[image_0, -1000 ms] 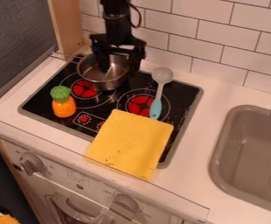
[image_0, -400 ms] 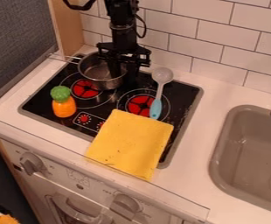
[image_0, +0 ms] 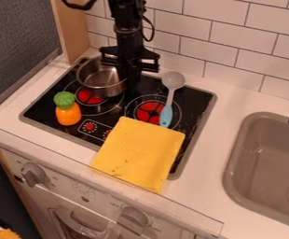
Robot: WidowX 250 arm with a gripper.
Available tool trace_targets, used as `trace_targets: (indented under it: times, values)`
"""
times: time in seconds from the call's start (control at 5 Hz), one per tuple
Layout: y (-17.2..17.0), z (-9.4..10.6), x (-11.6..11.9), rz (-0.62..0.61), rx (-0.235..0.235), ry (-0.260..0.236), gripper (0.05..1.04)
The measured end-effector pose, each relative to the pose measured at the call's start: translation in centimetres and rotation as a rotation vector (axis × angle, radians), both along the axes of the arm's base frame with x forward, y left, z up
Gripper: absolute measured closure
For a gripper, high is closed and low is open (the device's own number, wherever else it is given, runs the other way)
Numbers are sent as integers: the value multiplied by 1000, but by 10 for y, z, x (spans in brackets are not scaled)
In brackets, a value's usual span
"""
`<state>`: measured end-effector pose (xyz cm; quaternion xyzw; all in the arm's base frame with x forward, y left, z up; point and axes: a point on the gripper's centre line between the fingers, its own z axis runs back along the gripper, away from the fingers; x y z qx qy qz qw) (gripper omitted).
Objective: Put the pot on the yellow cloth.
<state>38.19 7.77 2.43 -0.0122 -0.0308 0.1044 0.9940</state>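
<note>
White tiles (image_0: 228, 35) back the cooktop (image_0: 196, 100); the metal saucepan (image_0: 102, 85) there is not yet on the yellow cloth (image_0: 141, 151); whether the gripper (image_0: 133, 84) clamps it, I cannot tell

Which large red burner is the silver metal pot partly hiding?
The picture's left burner is partly hidden by the pot; the right burner, beside the blue-handled grey spoon, is not.
</note>
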Motion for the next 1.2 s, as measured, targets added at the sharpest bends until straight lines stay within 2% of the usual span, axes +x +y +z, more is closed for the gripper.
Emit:
trace_targets:
  times: [0.2,0.4,0.6,0.8,1.0,1.2]
  values:
    - [-9,31,-9,36,-2,-72,1006]
    - [-39,56,-28,18,-48,-126,1006]
    - [-70,65,-50,-70,-124,-139,1006]
    - [-102,51,-82,-183,-142,-72,1006]
    - [-122,37,-109,-298,-137,-8,1006]
    - [-131,29,-121,-373,-155,20,1006]
